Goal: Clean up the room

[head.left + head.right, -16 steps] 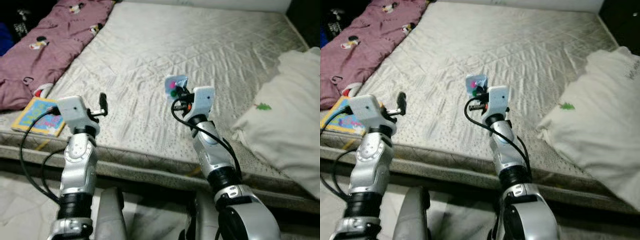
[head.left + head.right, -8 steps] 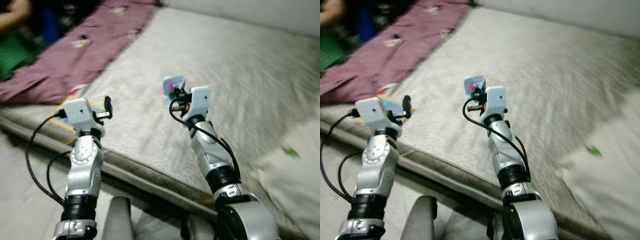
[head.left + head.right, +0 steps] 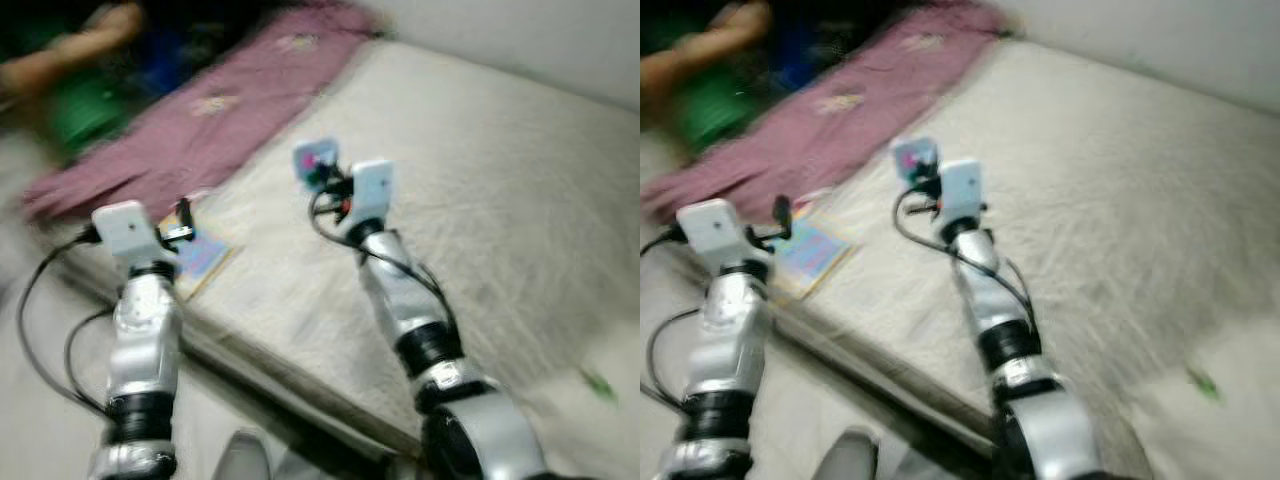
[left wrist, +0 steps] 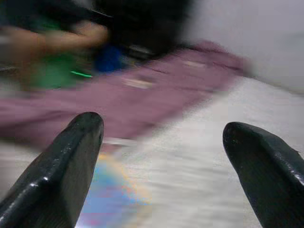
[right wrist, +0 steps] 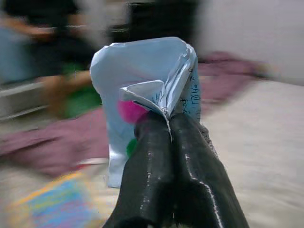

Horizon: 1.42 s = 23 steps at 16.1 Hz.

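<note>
Right gripper (image 5: pixel 168 142) jaws clamped on a crumpled blue wrapper (image 5: pixel 142 90), raised above the bed (image 3: pixel 480 180) for carrying off — left gripper (image 4: pixel 161 156) jaws wide apart, empty.

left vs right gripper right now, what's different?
The left gripper has its fingers spread wide with nothing between them; the right gripper is pinched shut on a crumpled light blue wrapper. The left gripper hangs near the mattress edge, by the colourful book; the right is held further in over the mattress. Both are raised, pointing forward.
</note>
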{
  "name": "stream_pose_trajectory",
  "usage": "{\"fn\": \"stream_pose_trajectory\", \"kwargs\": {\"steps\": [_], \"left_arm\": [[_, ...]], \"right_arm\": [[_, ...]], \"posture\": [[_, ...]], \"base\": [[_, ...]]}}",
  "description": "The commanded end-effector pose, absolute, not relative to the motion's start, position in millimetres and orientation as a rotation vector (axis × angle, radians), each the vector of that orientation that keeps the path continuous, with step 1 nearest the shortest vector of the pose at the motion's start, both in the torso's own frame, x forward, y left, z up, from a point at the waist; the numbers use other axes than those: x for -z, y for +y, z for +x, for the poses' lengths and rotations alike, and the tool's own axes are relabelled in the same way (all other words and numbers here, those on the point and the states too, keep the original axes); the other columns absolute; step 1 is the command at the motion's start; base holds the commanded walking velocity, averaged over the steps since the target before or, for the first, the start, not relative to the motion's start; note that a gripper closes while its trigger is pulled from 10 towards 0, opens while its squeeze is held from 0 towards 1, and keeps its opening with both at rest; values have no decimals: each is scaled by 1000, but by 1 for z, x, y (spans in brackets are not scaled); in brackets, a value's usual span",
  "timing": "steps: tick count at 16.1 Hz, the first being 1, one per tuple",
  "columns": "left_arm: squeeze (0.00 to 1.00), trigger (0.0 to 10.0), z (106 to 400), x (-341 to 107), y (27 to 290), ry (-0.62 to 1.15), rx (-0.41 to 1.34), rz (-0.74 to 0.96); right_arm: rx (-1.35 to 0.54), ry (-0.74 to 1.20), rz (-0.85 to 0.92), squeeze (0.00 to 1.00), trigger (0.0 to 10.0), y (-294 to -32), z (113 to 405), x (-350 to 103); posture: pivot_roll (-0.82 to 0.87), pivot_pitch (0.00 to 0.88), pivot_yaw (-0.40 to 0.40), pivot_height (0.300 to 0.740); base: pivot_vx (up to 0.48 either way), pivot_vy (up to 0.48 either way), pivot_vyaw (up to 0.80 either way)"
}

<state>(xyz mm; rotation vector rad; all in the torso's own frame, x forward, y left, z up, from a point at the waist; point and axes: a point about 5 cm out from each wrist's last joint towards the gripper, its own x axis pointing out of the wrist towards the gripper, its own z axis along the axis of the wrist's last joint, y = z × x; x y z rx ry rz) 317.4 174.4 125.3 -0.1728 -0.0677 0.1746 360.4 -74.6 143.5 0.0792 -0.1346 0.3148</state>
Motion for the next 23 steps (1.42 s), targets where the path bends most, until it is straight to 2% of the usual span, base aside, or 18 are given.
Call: {"fn": "stream_pose_trajectory", "kwargs": {"steps": [1,9,12,18,23], "left_arm": [[0,10000,317,-126,170,-66,-144,-152],[0,10000,318,-125,165,-67,-97,-158],[0,10000,318,-125,164,-71,-77,-168],[0,10000,318,-123,163,-56,-65,-200],[0,10000,319,-123,163,-56,-66,-207]], "right_arm": [[-288,-123,102,0,10000,-77,360,-141],[-266,-100,88,0,10000,-81,361,-136],[-245,-83,0,0,10000,-84,362,-133],[-213,-32,62,0,10000,-87,363,-127],[-223,-31,69,0,10000,-85,364,-127]], "posture": [[92,0,-28,740],[89,0,-24,740],[90,0,-25,740],[86,0,-23,740],[87,0,-25,740]], "base": [[0,0,0],[0,0,0],[0,0,0],[0,0,0],[0,234,-730]]}}
